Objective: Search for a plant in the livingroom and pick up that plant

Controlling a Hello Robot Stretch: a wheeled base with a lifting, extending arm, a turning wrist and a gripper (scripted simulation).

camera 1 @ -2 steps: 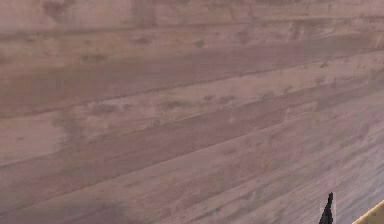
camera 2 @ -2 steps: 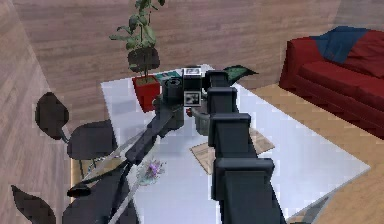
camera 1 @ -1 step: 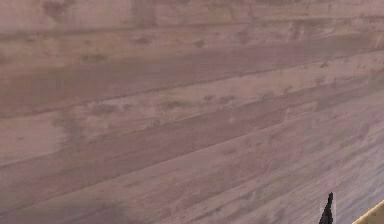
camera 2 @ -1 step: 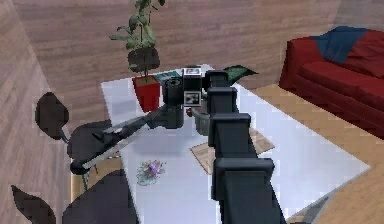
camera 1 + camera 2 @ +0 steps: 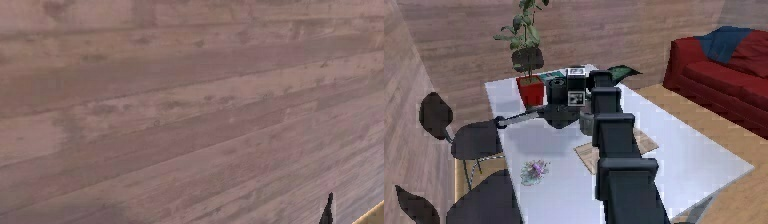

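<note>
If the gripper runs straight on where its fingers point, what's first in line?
Likely the wood-plank wall; the gripper points past the red-potted plant. Depth is unclear.

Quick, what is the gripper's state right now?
Gripper: cannot tell whether it holds anything; the leafy green plant in a red pot stands on the white table nearby.

A wood-plank wall (image 5: 150, 100) spans the forward view. In the arm side view, a white table (image 5: 694, 150) carries a small flowery dish (image 5: 536, 172) and a tan mat (image 5: 587, 156). 2 dark chairs (image 5: 439, 115) stand at its left side. A red sofa (image 5: 714, 75) with a blue cloth (image 5: 729, 42) sits at the right.
</note>
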